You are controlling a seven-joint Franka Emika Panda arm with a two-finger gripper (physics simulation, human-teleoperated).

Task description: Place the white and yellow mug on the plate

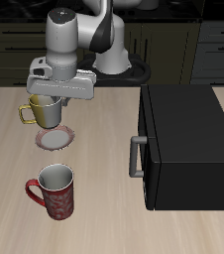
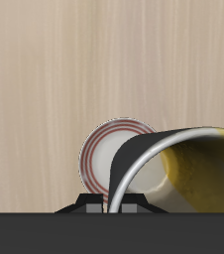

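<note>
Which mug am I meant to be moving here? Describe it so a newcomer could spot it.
Start at the black microwave, then look across the wooden table to the claw. The white and yellow mug sits there above the plate. Unlike the dark red patterned mug nearer the front edge, it is white and yellow.

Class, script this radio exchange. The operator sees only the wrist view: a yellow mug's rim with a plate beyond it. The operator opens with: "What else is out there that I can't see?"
Observer: On the table, a dark red mug stands nearer the front edge than the plate.
Operator: Anything bigger?
Observer: A black microwave sits beside the plate, door shut, with a gap between them.
Operator: Where is my mug's handle?
Observer: The yellow mug hangs under the gripper, farther back than the plate. Its handle points away from the microwave.
</note>
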